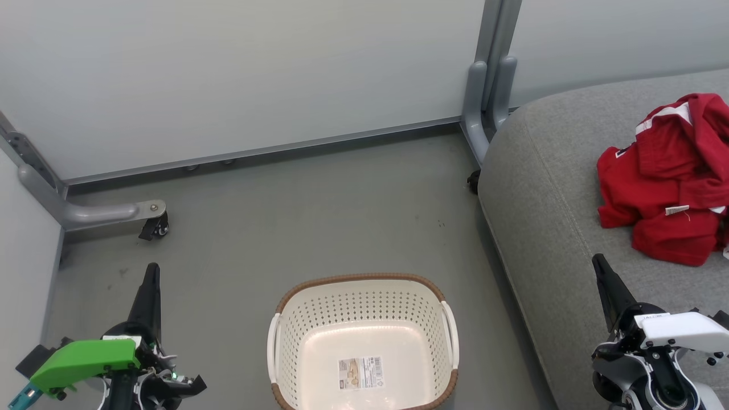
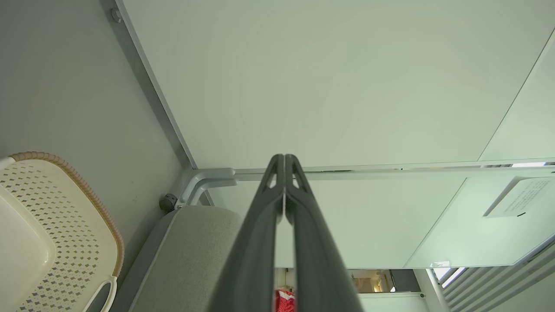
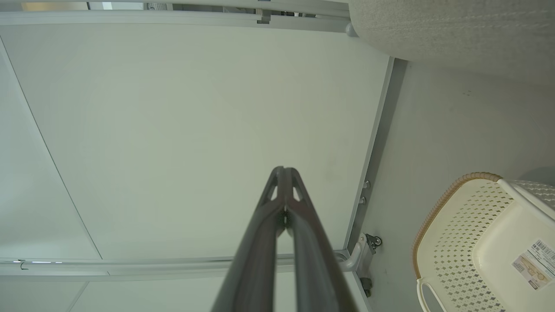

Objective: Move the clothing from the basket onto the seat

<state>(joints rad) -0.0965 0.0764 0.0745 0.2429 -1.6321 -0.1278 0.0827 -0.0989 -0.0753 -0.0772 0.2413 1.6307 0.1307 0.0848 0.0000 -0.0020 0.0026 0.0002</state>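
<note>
Left side, head view: I read the left tool [image 1: 151, 274] high over the grey floor [image 1: 296, 216]. Its two dark fingers are pressed together to a single point and grip nothing. In the left wrist view the left tool [image 2: 284, 159] gives the same reading: the tips meet, aimed at a pale wall panel [image 2: 325, 86]. A wheeled frame foot [image 1: 155, 223] stands on the floor farther out than this tool.

Centre: the basket [image 1: 357, 278] sits upright on the floor between the two tools and touches neither. Its inner bottom shows cream plastic and a printed label [image 1: 360, 373]. The right wrist view shows the same basket [image 3: 455, 225] at its lower right.

Right side: the seat [image 1: 547, 193] stands to the right of the basket, near it, with a strip of floor between them. The right tool [image 1: 600, 269] overlaps the seat's near part in the head view. Its fingers are closed tip to tip and hold nothing. The right wrist view shows the right tool [image 3: 284, 171] closed in the same way.

Far right: the clothing [image 1: 666, 188] lies in a crumpled red heap on the seat, with white trim and a small tag visible. It is well apart from the basket. It lies beyond the right tool and does not touch it.
</note>
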